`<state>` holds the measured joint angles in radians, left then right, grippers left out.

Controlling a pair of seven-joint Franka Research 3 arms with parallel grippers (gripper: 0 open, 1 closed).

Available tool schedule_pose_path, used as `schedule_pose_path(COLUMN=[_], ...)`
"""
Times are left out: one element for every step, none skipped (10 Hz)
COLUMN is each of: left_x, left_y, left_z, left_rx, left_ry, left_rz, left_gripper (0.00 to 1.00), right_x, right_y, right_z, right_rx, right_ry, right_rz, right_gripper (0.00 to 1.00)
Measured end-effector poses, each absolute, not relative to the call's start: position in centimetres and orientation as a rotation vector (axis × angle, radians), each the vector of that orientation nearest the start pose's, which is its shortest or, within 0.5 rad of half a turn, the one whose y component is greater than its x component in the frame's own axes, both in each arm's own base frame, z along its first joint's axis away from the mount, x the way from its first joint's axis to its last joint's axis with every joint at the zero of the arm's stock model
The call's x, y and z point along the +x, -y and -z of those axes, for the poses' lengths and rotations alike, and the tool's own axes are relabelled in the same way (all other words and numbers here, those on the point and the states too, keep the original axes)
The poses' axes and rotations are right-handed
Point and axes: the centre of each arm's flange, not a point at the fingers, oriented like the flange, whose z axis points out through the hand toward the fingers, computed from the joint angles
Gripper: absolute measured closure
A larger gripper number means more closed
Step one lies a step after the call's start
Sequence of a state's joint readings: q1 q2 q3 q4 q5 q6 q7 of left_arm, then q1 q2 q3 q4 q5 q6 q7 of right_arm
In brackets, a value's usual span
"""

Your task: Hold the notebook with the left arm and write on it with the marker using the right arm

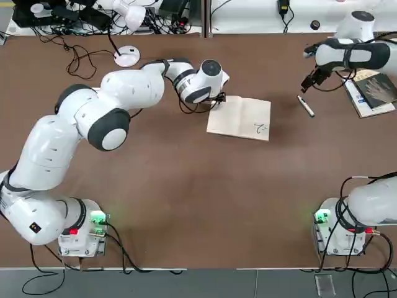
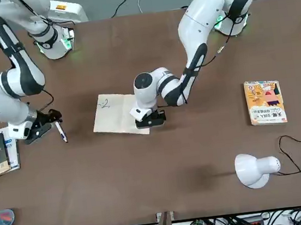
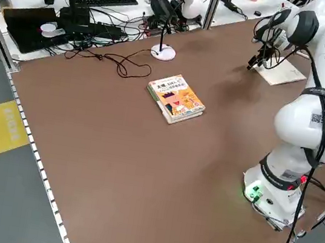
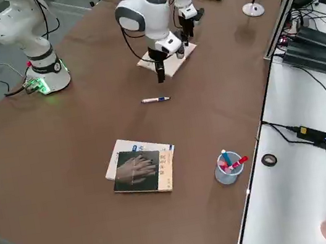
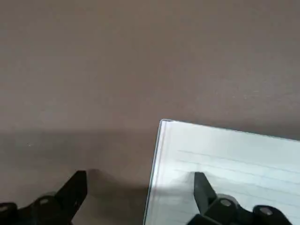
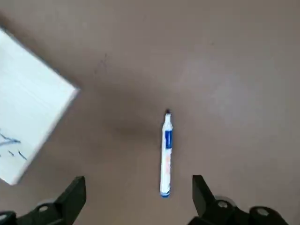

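The cream-white notebook [image 1: 239, 118] lies open on the brown table, with a small scribble on its right page. My left gripper [image 5: 140, 176] is open and straddles the notebook's [image 5: 225, 159] left edge: one finger stands over the page, the other over bare table. In the front view the left gripper [image 2: 150, 120] sits low at that edge. The marker [image 1: 306, 106] lies flat on the table to the right of the notebook. My right gripper [image 6: 138, 180] hangs open just above the marker [image 6: 165, 154], holding nothing, and in the top view the right gripper [image 1: 313, 77] is just behind it.
A dark-covered book on white papers [image 1: 372, 90] lies at the right edge, close to the right arm. An orange-yellow book [image 2: 265, 102] and a white desk lamp [image 2: 256, 169] are on the left arm's side. A cup of pens [image 4: 227, 167] stands near the far edge.
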<state>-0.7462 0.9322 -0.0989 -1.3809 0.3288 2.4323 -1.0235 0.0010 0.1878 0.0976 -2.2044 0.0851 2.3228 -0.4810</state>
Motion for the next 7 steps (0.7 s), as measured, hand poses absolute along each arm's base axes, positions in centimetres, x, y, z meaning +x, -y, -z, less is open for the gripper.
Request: schedule_pose_path(left_x=[50.5, 50.5, 50.5, 50.5, 50.5, 50.5, 50.5], left_y=[54.4, 54.4, 54.4, 54.4, 54.4, 54.4, 54.4], left_z=[-16.3, -16.3, -16.3, -16.3, -16.3, -16.3, -16.3], left_rx=[-3.137, -3.137, -3.137, -3.137, -3.137, -3.137, -3.137], left_ry=[-0.021, -0.021, -0.021, -0.021, -0.021, -0.021, -0.021], left_rz=[0.311, 0.311, 0.311, 0.311, 0.311, 0.311, 0.311], left_gripper=[0.0, 0.0, 0.0, 0.0, 0.0, 0.0, 0.0], right_x=[53.6, 53.4, 53.4, 53.5, 53.6, 53.8, 53.9], right_y=[-5.4, -5.3, -5.2, -5.0, -4.7, -4.3, -3.7], right_z=[-28.1, -27.3, -26.8, -26.4, -26.1, -25.7, -25.3], right_rx=[-2.941, -2.931, -2.922, -2.917, -2.917, -2.923, -2.927], right_ry=[0.794, 0.816, 0.843, 0.863, 0.877, 0.881, 0.882], right_rz=[-0.106, -0.117, -0.119, -0.114, -0.101, -0.091, -0.089], right_gripper=[0.0, 0.0, 0.0, 0.0, 0.0, 0.0, 0.0])
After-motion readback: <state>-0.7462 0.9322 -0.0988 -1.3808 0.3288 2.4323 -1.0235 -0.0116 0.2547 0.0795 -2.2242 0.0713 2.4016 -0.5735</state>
